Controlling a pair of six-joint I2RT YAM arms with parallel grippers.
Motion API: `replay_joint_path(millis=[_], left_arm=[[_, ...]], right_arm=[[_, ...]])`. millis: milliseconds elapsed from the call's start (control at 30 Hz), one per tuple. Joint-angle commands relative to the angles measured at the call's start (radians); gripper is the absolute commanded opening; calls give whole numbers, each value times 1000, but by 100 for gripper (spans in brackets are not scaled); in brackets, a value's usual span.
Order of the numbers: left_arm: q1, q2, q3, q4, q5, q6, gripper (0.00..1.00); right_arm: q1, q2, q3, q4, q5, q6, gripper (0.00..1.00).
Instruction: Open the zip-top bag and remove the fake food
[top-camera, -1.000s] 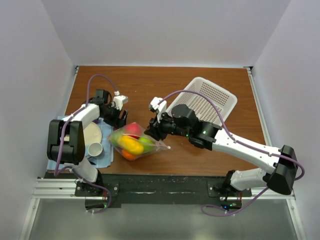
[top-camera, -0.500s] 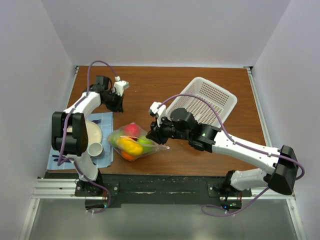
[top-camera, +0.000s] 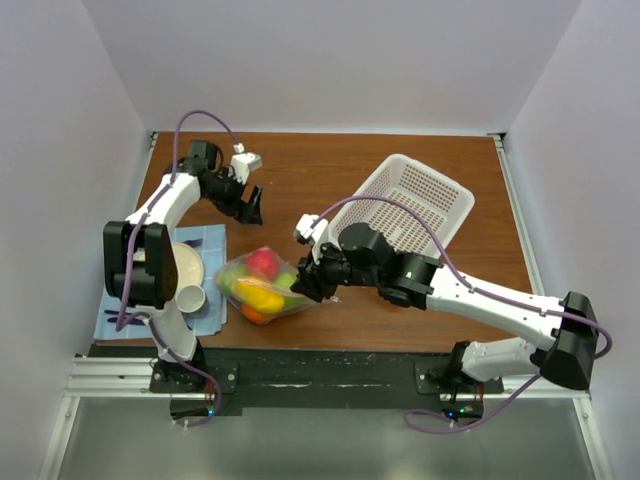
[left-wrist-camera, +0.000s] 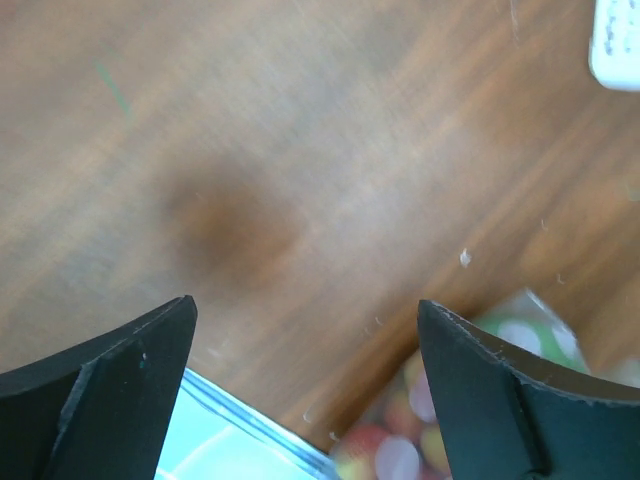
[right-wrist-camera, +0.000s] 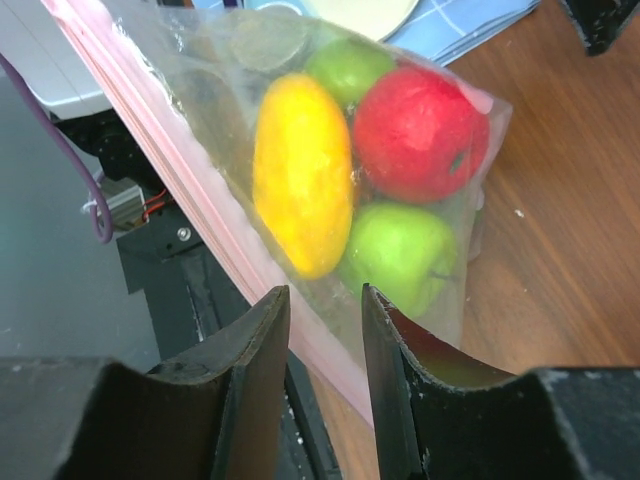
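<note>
The zip-top bag (top-camera: 255, 287) lies near the table's front, clear and crinkly, with its pink zip strip (right-wrist-camera: 205, 215) on the near side. Inside is the fake food: a yellow piece (right-wrist-camera: 300, 175), an orange piece, a red apple (right-wrist-camera: 420, 130) and two green apples (right-wrist-camera: 395, 250). My right gripper (top-camera: 303, 283) is at the bag's right end. Its jaws (right-wrist-camera: 325, 292) stand a little apart, astride the zip edge without pinching it. My left gripper (top-camera: 250, 206) hovers wide open over bare wood behind the bag, holding nothing (left-wrist-camera: 305, 305); the bag (left-wrist-camera: 480, 400) shows blurred below it.
A white mesh basket (top-camera: 415, 200) sits tilted at the back right, behind the right arm. A beige plate (top-camera: 183, 268) and a white cup (top-camera: 190, 298) rest on a blue cloth (top-camera: 207, 240) at the front left, just left of the bag.
My left gripper pulled back from the bag toward the table's far side and now stands wide open. My right gripper shifted slightly toward the table's front at the bag's zip edge.
</note>
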Motion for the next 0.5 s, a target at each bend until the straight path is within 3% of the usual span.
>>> replay_joint_path(millis=[0,67,133,300,467], left_arm=[[-8,-103,-67,-70,27,79,100],[-7,-123,-80,-64,4,87,100],[-7,-137,-81,-61,-8,87,100],[-7,-124,-54,-65,-2,73,100],[-7,-126,-40,-61,1,64,100]], right_arm=[[24,14,28,-43,14,-11,44],[26,-26,21,-40,51,-18,55],[27,-58,16,-32,68,-32,58],[44,-113,4,-17,51,-81,99],[69,-72,24,11,126,-147,99]])
